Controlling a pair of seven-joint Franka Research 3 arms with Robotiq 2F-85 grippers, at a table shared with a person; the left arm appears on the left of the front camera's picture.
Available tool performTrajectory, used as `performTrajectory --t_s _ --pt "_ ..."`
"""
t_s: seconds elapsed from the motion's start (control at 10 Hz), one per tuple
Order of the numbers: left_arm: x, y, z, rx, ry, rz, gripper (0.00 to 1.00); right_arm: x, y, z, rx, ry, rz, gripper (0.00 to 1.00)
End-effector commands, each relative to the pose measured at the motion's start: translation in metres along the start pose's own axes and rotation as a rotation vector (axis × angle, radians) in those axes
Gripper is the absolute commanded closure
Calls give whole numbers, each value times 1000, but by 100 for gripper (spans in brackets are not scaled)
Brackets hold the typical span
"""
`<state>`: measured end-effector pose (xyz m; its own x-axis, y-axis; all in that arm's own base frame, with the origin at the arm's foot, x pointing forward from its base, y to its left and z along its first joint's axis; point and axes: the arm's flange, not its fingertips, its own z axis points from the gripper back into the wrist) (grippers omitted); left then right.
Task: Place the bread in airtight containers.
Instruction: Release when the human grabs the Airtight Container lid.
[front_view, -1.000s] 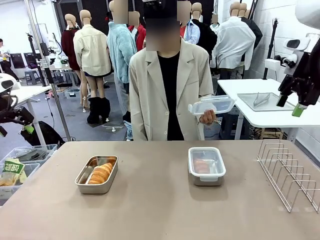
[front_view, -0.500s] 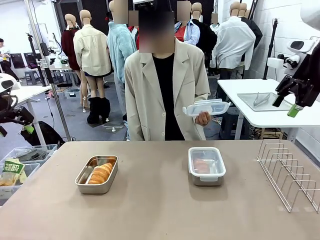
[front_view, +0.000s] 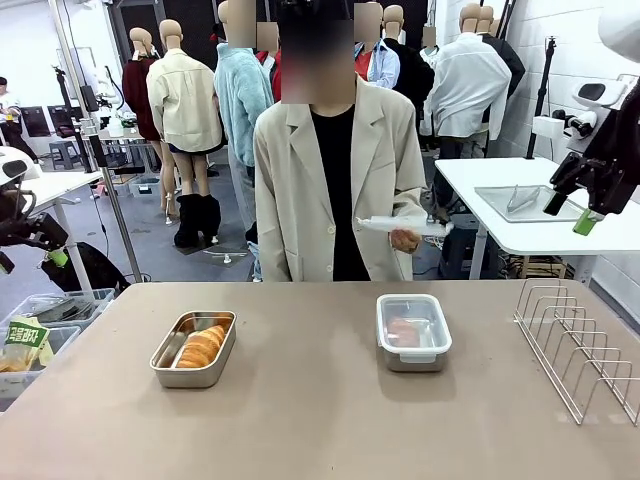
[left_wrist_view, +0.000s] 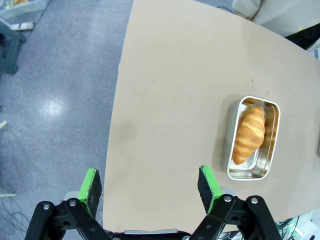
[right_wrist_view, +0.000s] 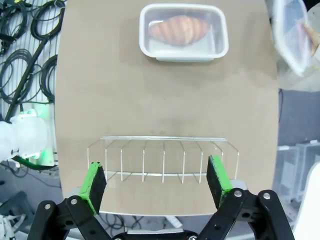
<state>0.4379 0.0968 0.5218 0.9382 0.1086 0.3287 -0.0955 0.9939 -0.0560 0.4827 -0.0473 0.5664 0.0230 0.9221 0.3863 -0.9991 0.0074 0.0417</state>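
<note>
Currently both end effectors, left and right, hang spread and empty above the desk. One bread lies in the open left tin; the other sits inside the lidded right container. A person's hand holds a clear lid beyond the far edge.

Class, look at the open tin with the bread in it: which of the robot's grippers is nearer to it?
Left. The left gripper hangs open off the table's edge, with the open tin ahead of it. The right gripper hangs open over the wire rack, at the table's other end.
</note>
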Motion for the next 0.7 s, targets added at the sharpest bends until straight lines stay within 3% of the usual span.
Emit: performTrajectory --t_s 0.0,0.6 --pt "0 2 1 8 -1 2 0 1 1 -1 14 10 -21 0" --pt "0 2 1 8 -1 2 0 1 1 -1 14 10 -21 0"
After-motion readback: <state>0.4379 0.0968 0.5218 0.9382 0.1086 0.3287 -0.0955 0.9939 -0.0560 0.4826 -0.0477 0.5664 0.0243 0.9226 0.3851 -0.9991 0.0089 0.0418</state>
